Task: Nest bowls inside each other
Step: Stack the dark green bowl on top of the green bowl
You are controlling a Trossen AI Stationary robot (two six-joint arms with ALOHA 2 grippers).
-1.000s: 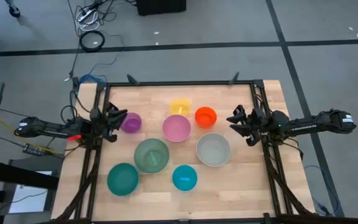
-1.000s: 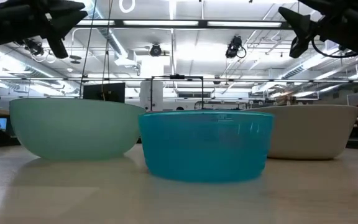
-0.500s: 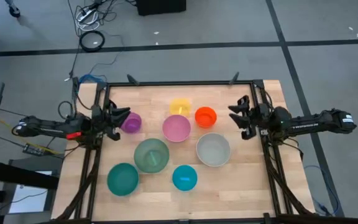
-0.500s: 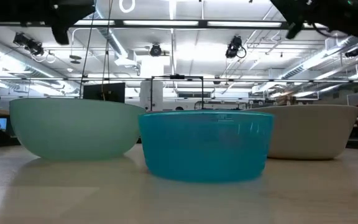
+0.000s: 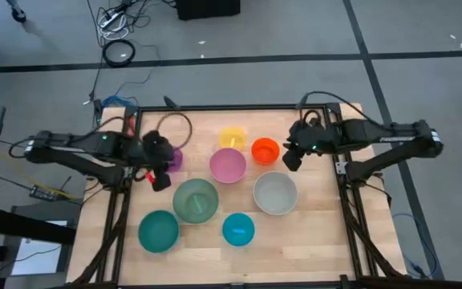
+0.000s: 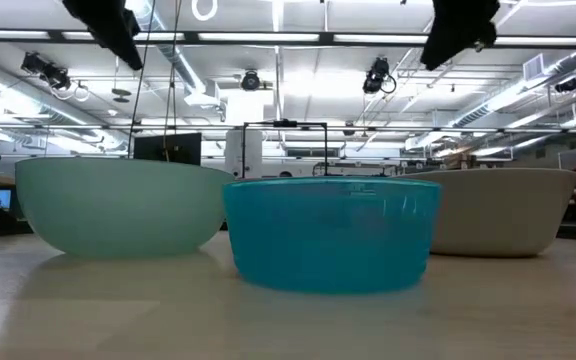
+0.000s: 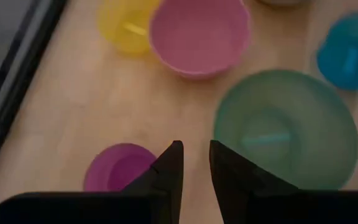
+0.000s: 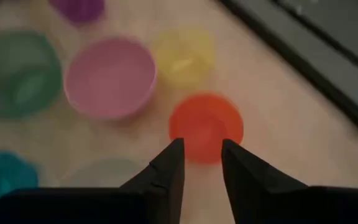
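Where right claw (image 8: 197,163) hovers — orange bowl (image 8: 205,127) below

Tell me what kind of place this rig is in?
Likely a large robotics lab or industrial workshop. The low view shows a high open ceiling with strip lights and exposed ducts. The high view shows a framed light wooden table on grey floor with loose cables, and round smooth plastic bowls laid out between the arms.

Both arms swing in from the table's edges — the left gripper (image 5: 160,160) now above the purple bowl (image 5: 172,158), the right gripper (image 5: 291,152) beside the orange bowl (image 5: 265,150).
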